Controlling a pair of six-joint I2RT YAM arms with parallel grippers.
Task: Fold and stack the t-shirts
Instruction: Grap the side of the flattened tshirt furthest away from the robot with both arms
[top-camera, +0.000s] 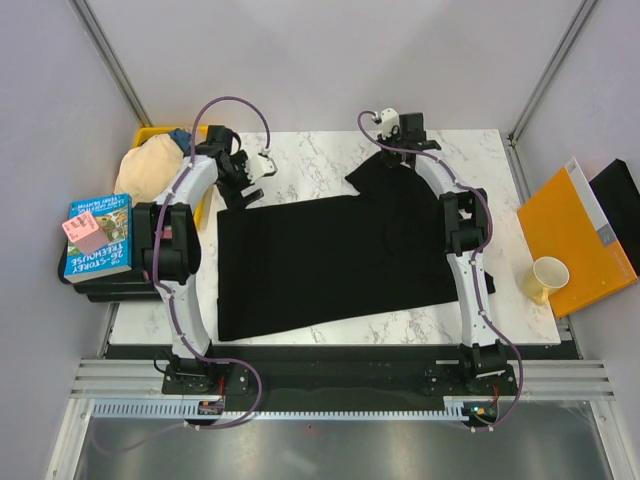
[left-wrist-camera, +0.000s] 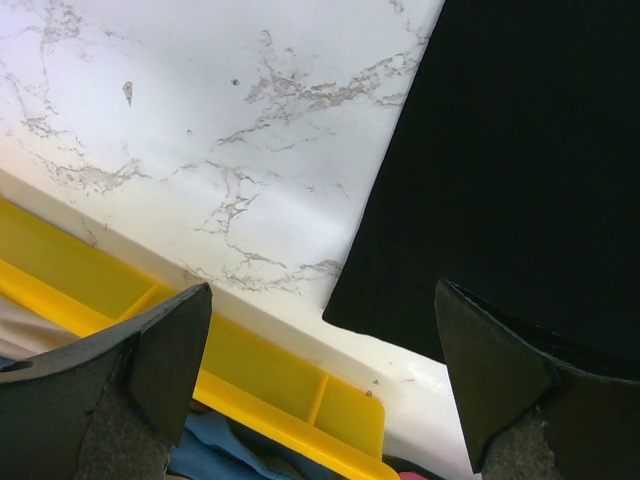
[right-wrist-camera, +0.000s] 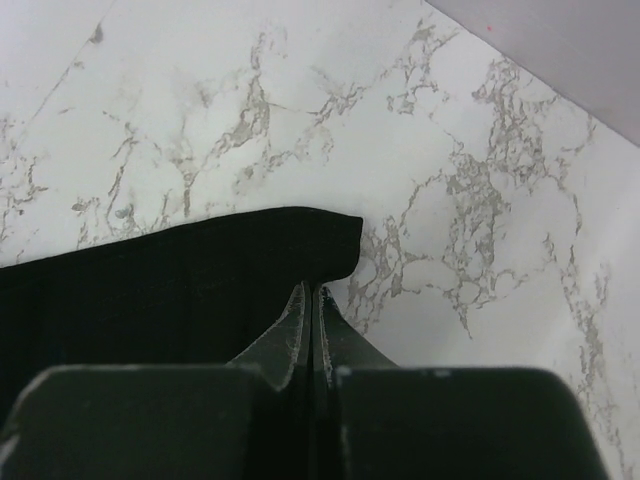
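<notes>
At the right gripper (right-wrist-camera: 312, 300): pressed together with no gap, nipping the rolled edge of the black t-shirt (right-wrist-camera: 150, 290) right at its corner. Beyond that corner, only bare marble table (right-wrist-camera: 480, 180) to the right and ahead, out to the table's far edge at the upper right of the wrist view.

At the left gripper (left-wrist-camera: 322, 290): spread as wide as can be, holding nothing, hovering above the shirt's other far corner. One finger over the cloth, the other over the yellow bin (left-wrist-camera: 260, 365). Straight cloth edge running away up the wrist view, with a broad stretch of open marble to its left. Just past the table's edge, the bin, with a blue t-shirt (left-wrist-camera: 225, 450) showing inside.

From above: black t-shirt spread flat across the middle of the table between the two arms, one sleeve poking out at the far right under the right arm. Free marble along the far edge between the grippers and in a strip down the right side. In the bin off the far left corner, a bunched beige t-shirt (top-camera: 150, 172). To the left, a book (top-camera: 98, 238) on a dark stack. To the right, an orange folder (top-camera: 575, 240) with a yellow mug (top-camera: 548, 277) beside it.
</notes>
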